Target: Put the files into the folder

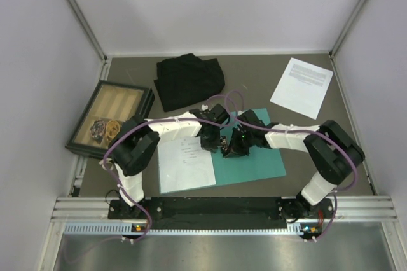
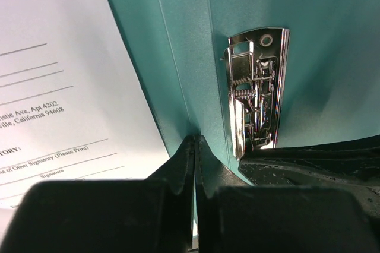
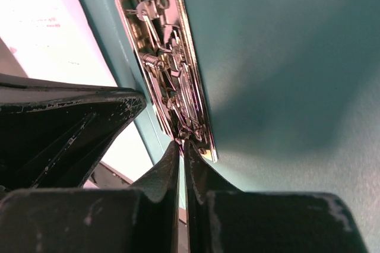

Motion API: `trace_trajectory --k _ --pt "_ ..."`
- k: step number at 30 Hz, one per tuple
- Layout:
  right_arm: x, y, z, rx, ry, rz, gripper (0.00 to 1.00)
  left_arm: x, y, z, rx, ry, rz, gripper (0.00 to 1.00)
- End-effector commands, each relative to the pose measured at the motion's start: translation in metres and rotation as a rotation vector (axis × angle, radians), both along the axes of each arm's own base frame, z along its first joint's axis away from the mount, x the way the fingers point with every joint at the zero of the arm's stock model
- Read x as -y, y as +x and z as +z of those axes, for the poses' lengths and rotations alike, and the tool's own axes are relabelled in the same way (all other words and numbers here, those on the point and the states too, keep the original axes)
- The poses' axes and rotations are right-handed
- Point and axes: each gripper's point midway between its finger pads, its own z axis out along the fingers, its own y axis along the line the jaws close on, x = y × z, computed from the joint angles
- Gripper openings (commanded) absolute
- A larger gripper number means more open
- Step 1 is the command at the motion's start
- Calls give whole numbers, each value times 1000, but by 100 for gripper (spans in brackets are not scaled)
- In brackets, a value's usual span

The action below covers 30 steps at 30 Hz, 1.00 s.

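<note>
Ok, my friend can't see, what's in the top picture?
Two arms meet over a teal folder, the left gripper and right gripper both shut. One white sheet lies at the folder's left, a second sheet at the back right; a black cloth and wooden tray sit back left.

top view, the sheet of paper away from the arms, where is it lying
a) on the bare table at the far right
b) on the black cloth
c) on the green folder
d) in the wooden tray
a: the sheet lies flat on the bare table near the far right corner, just clear of the folder.
</note>
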Motion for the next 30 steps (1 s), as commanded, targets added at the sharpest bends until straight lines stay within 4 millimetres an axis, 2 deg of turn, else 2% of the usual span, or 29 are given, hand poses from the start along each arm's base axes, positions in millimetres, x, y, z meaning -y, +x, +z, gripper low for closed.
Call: trace_trajectory --k 1,5,10,16,19,22,25,30 --pt "91 -41 -85 -116 -444 -40 0 -54 -31 -53 -126 241 -25 0" --pt "66 -20 -47 -67 -249 -56 0 -54 -30 -53 -122 235 -31 0" --pt "53 -12 -29 -92 -73 -82 0 -54 -31 -55 -129 243 -40 0" --pt "38 -4 -11 -83 39 -81 0 -55 -31 -57 -133 251 -46 0" --pt "36 3 6 -56 35 -75 0 -55 -31 -57 -132 252 -47 0" --pt "47 10 16 -17 -58 -66 0 -54 -31 -57 -127 252 -45 0" --pt "67 12 5 9 -200 -51 0 -55 -31 -57 -130 252 -45 0" --pt "111 -7 -42 -46 -431 -78 0 -55 -31 -58 -132 254 -52 0"
